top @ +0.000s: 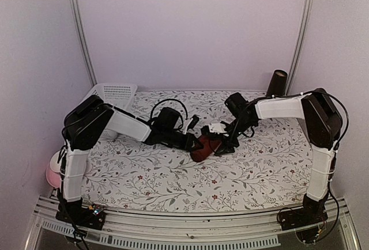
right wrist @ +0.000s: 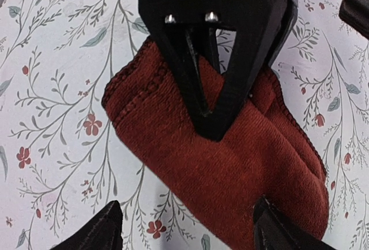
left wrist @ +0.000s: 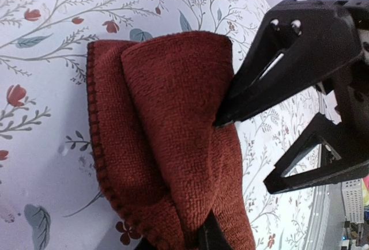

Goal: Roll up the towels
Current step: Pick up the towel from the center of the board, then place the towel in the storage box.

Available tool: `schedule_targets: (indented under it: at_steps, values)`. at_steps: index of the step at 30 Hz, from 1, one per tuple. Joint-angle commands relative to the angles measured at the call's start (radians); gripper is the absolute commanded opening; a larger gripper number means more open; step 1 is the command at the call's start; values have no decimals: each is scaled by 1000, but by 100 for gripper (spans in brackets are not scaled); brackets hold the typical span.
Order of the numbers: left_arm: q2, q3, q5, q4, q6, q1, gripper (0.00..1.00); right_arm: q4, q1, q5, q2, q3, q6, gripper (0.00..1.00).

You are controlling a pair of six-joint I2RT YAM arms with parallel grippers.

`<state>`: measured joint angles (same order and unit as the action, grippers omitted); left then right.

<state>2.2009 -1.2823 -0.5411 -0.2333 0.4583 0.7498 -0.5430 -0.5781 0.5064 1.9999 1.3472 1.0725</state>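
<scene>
Nearest, a pink lump [top: 52, 174], too blurred to identify, sat at the edge of the flower-printed bench [top: 144, 178] beside the base of the left arm [top: 86, 126]. That arm and the right arm [top: 320, 117] both bent inward to the middle of the bench. There the dark red towel [top: 200, 150] lay folded into a thick double wad.

The left gripper [right wrist: 213, 124] had its jaws drawn together on the towel, pinching a fold with cloth bunched around the tip. The right gripper [right wrist: 187, 215] faced it with jaws spread wide. One fingertip [left wrist: 223, 118] touched the towel's edge and the other hung over bare bench.

At the far edge stood a white basket [top: 113, 93] on the left and a dark cylinder [top: 279, 82] on the right, both well apart from the towel.
</scene>
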Motion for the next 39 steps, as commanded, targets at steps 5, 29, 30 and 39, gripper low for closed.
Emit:
schedule_targets:
  at_steps: [5,29,30,39]
  values:
    - [-118,86,47,3,-7,-55,0,-155,59,-76,-160,112,-96,96]
    - [-521,162,-20,191,-144,-552,0,-309,47,26,-284,188,-436,99]
    - [-527,155,-35,208,-152,-577,0,-298,35,30,-292,176,-440,99]
    - [-513,112,-150,286,-205,-809,0,-243,-8,28,-299,103,-434,99]
